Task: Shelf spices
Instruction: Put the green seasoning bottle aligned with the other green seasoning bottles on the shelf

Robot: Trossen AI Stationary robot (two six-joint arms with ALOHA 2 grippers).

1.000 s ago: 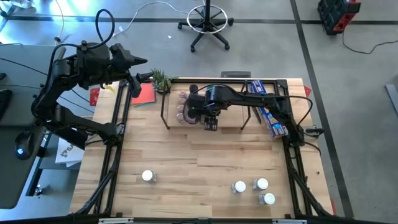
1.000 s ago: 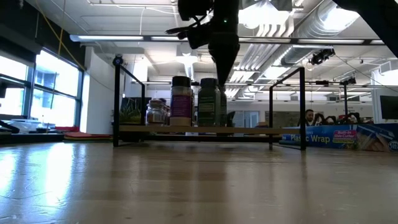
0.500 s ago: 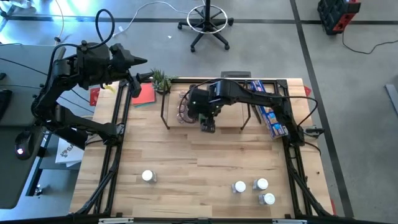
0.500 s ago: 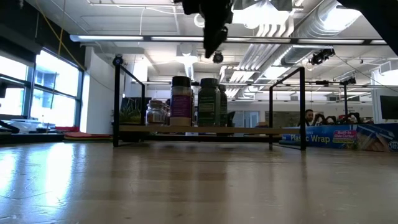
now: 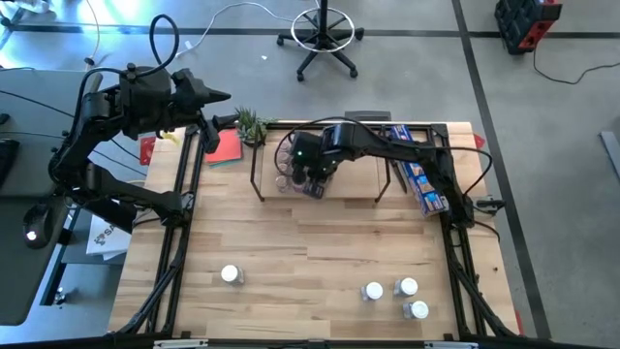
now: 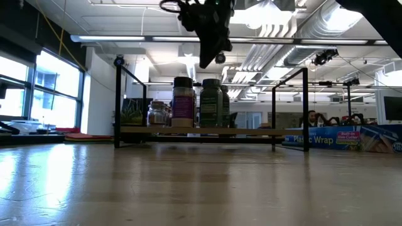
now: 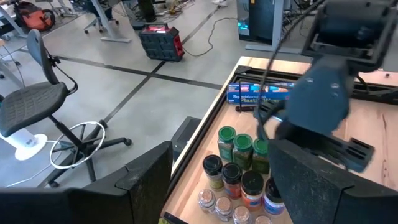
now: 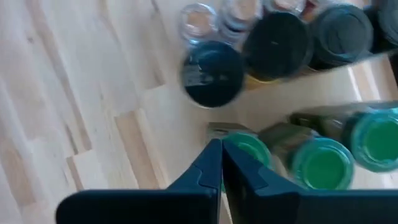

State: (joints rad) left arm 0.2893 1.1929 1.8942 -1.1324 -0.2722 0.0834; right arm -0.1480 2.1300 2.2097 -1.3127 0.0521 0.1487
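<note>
1. The right gripper (image 5: 312,188) is held above the shelf (image 5: 358,180), fingers pressed together, nothing pinched.
2. The left gripper (image 5: 225,120), fingers spread, is parked far-left.
3. Spices (image 6: 196,102) are clustered on the shelf; four more jars (image 5: 406,288) are left near.

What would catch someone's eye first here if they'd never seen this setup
Most striking is the right gripper, shut and empty, hanging above the cluster of spice jars packed on the wooden shelf at the table's far side. Four white-lidded jars stand loose near the table's front edge. The left gripper waits open, off the table's far left corner.
</note>
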